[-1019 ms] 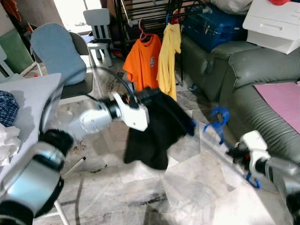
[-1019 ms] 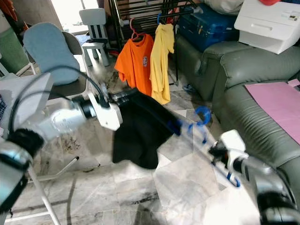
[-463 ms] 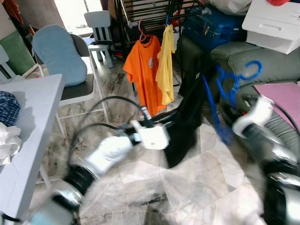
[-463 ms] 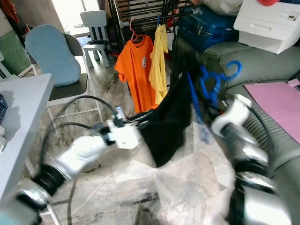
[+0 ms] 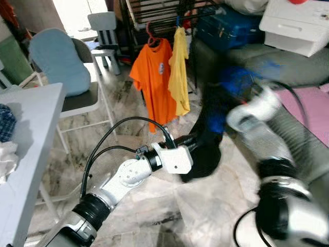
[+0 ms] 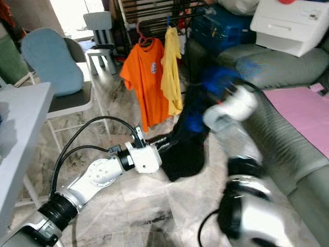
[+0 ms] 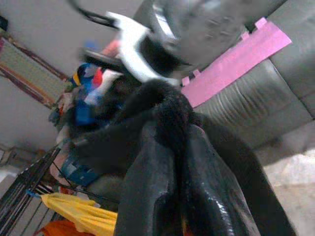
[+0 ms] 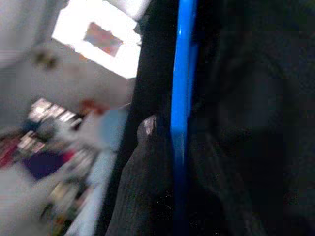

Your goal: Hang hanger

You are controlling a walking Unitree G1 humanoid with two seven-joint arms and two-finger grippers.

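Two claws on one load. My left claw (image 5: 191,145) is clamped on the black garment's (image 5: 208,139) hem; my right claw (image 5: 234,95), blurred, grips the blue hanger (image 8: 181,88), I judge. Step: carrying to the rack (image 5: 154,13) at 12 o'clock. Next: hook over the rail beside the yellow shirt (image 5: 178,72).

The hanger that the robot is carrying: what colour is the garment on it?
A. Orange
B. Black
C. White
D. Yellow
B. The blue hanger runs through a black garment, which the left gripper grips at its lower part; the orange shirt and the yellow shirt already hang on the rack behind.
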